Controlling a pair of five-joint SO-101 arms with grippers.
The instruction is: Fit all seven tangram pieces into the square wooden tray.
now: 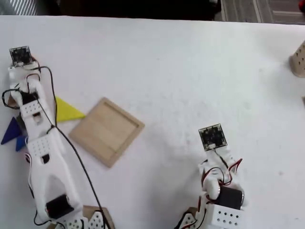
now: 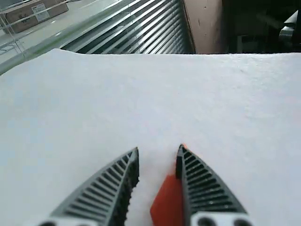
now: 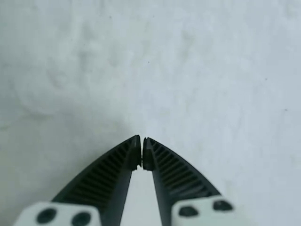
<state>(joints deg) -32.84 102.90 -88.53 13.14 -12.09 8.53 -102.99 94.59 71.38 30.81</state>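
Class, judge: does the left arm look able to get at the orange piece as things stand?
Probably yes: the left pincer stands open right at the orange piece, with nothing lying between them.

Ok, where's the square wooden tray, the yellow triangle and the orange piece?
square wooden tray [image 1: 106,131], high view, bare floor.
yellow triangle [image 1: 66,111], high view, its middle.
orange piece [image 2: 168,205], left wrist view, visible middle.

The left arm [image 1: 42,143] stretches forward, left gripper [image 2: 158,151] parted — the right arm [image 1: 220,193] sits folded, right gripper [image 3: 142,141] closed tip-to-tip.
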